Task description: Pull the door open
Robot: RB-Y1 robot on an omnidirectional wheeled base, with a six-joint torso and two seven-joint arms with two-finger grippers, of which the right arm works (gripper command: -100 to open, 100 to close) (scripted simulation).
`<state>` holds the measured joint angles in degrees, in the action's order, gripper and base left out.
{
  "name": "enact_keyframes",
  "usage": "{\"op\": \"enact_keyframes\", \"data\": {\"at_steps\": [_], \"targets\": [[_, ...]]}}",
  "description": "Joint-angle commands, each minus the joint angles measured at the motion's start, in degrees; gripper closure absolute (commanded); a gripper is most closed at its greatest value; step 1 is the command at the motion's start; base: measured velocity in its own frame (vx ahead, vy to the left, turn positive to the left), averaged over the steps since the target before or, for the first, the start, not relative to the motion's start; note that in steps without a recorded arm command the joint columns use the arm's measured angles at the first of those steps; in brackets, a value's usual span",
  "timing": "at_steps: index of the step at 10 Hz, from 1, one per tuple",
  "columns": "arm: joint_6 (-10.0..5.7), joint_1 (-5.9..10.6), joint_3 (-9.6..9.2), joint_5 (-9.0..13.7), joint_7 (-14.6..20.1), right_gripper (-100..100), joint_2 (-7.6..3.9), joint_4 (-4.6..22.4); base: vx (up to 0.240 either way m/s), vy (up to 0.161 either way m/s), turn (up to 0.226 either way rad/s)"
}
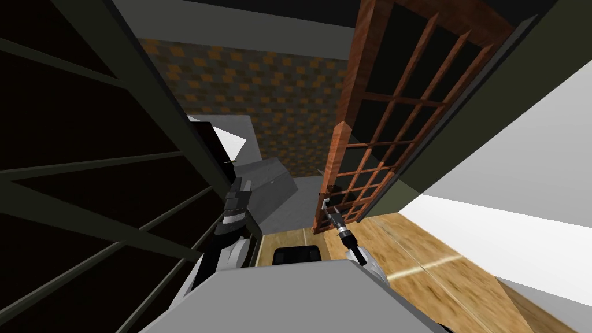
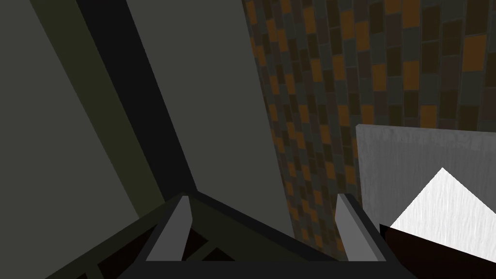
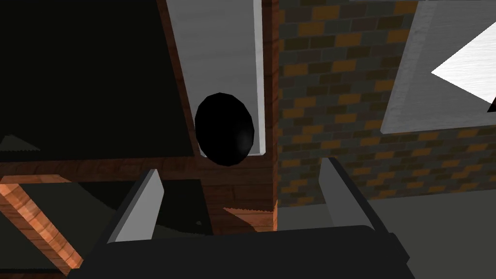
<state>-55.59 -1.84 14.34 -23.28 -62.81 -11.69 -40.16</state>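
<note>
A reddish-brown door [image 1: 393,115] with a grid of dark panes stands ajar, its free edge toward me. On that edge a black round knob [image 3: 224,130] sits on a grey plate [image 3: 218,58]. My right gripper [image 1: 325,203] reaches up to the door's edge. In the right wrist view the right gripper [image 3: 240,167] is open, and the knob lies just beyond its fingertips, roughly centred between them. Nothing is held. My left gripper [image 1: 238,185] is raised on the other side and the left gripper [image 2: 264,198] is open and empty.
A dark-framed panel with crossbars [image 1: 87,173] leans close on the left. A grey block [image 1: 272,188] lies ahead between the arms. Beyond the doorway is a brown-and-orange brick wall [image 1: 272,92]. A wooden floor [image 1: 428,272] and a white wall [image 1: 520,173] lie to the right.
</note>
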Motion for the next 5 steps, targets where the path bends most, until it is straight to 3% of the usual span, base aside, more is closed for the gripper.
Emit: {"op": "enact_keyframes", "data": {"at_steps": [1,3,4,5], "targets": [[-1.11,0.14,0.88,0.61,0.0,-100,-0.81,1.7,0.161,0.041,0.093],[-2.41,-0.65,2.36,1.63,0.19,-100,-1.96,2.96,0.188,0.028,0.192],[-2.61,0.1,2.08,1.45,0.11,-100,-2.04,3.71,0.078,0.014,-0.001],[-2.61,0.1,2.08,1.45,0.11,100,-2.04,3.71,-0.018,0.002,-0.004]]}}
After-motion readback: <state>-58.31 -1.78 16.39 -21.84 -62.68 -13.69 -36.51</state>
